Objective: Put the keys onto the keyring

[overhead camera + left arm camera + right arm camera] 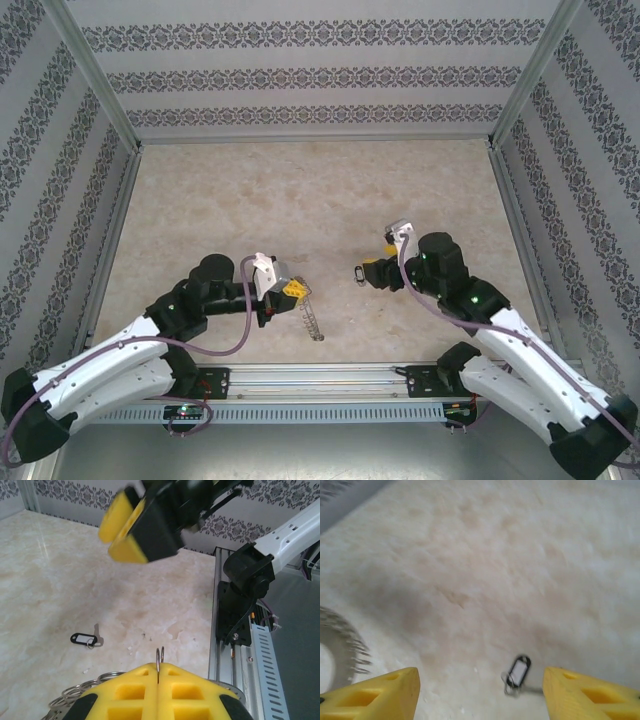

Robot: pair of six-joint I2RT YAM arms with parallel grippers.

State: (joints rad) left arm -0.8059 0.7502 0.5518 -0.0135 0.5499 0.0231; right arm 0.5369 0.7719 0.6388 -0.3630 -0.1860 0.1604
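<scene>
The left gripper [159,675] is squeezing its two yellow fingers [130,692] tight together. A thin wire loop [160,655] from the edge of the keyring [312,318] is poking up out of the crack between them, so the left gripper is holding the keyring by its rim. From above, the keyring is hanging down from those fingers toward the near edge of the table [250,190], and I am seeing it almost edge-on. I cannot tell if its low end is touching the tabletop. The key [518,672] is lying flat on the table all by itself, with its dark oval head and short silver blade both showing. It is sitting around the middle of the table, to the right of the keyring and apart from it. The right gripper [372,272] is hanging just beside the key, on the key's right side. It is spreading its own yellow fingers [380,692] wide apart and is holding nothing. In the right wrist camera the key is showing on the table between the two spread fingers, closer to the right one, and the keyring is showing as a grey blur far off to the left. In the left wrist camera the right gripper is floating up above the tabletop, with the key lying down below it.
</scene>
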